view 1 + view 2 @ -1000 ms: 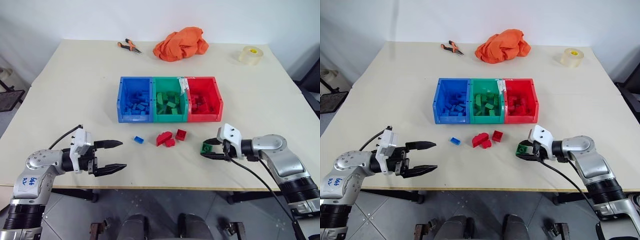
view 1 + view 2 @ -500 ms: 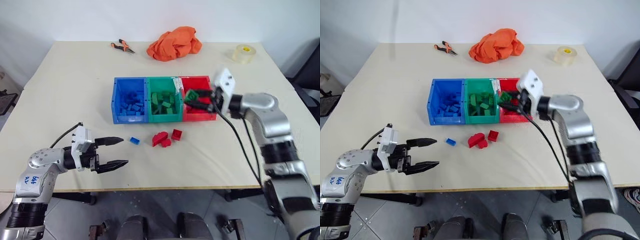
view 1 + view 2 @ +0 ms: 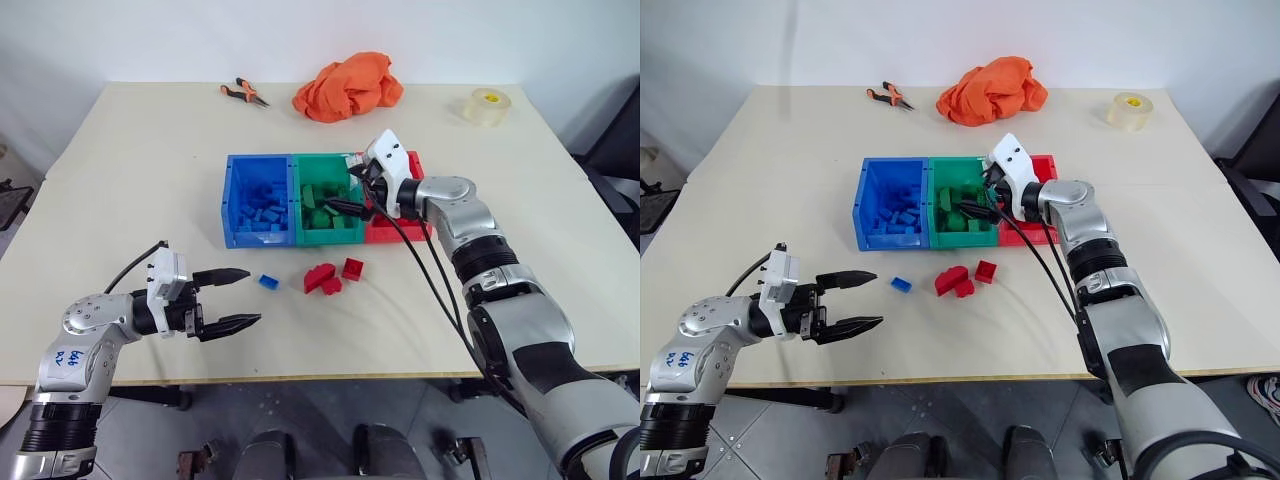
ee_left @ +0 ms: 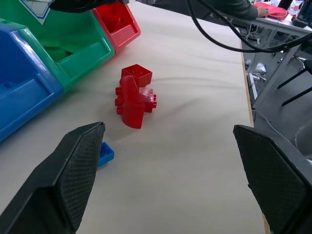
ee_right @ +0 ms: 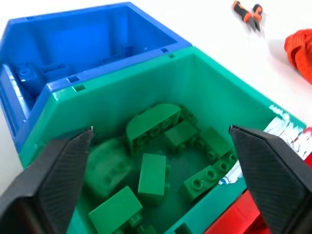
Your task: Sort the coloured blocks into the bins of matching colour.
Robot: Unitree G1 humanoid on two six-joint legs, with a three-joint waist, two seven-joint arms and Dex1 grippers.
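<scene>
The blue bin (image 3: pixel 258 200), green bin (image 3: pixel 322 226) and red bin (image 3: pixel 405 230) stand joined in a row at mid-table, each holding several blocks of its own colour. My right gripper (image 3: pixel 340 190) hovers open over the green bin with nothing between its fingers; below it a blurred green block (image 5: pixel 106 163) lies among the other green blocks (image 5: pixel 152 175). In front of the bins sit a small blue block (image 3: pixel 268 282) and red blocks (image 3: pixel 325 278) (image 3: pixel 352 268). My left gripper (image 3: pixel 250 296) stands open and empty just above the table, left of the blue block.
At the far side of the table lie an orange cloth (image 3: pixel 348 85), pliers (image 3: pixel 243 93) and a clear tape roll (image 3: pixel 487 106). My right arm and its cable stretch over the red bin's near right side.
My right gripper lifted the green block from the table's front right, carried it over the green bin and opened, letting it go. The left gripper stayed put.
</scene>
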